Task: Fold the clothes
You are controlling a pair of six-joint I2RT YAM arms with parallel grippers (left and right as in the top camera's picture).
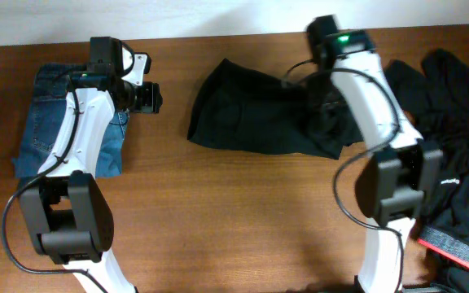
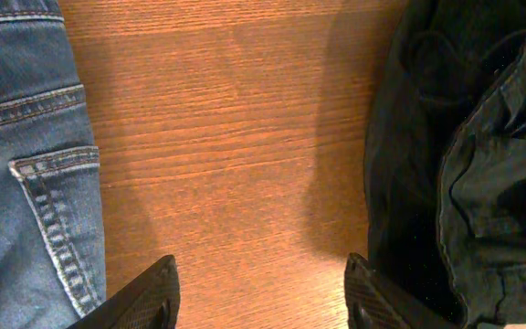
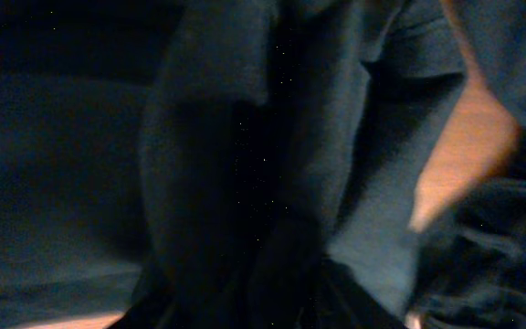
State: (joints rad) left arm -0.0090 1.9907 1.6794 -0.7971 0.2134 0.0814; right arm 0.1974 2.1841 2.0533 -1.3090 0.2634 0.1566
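The trousers [image 1: 251,114] are laid bunched at mid-table, their right end gathered under the right gripper [image 1: 322,102], presumably for a fold. Whether its jaws are parted cannot be told. The folded jeans [image 1: 51,122] are set aside left. The left gripper [image 2: 258,302] is held half-wide, empty, over the bare wooden table [image 1: 243,212]. A pale wall [image 1: 177,16] is seen behind.

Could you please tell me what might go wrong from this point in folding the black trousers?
1. The right gripper is buried in bunched folds of the black trousers; fabric may snag and drag.
2. The pile of dark clothes lies close beside that end, so a grab might catch both.
3. The left gripper hangs open over bare table; closing there would catch nothing.
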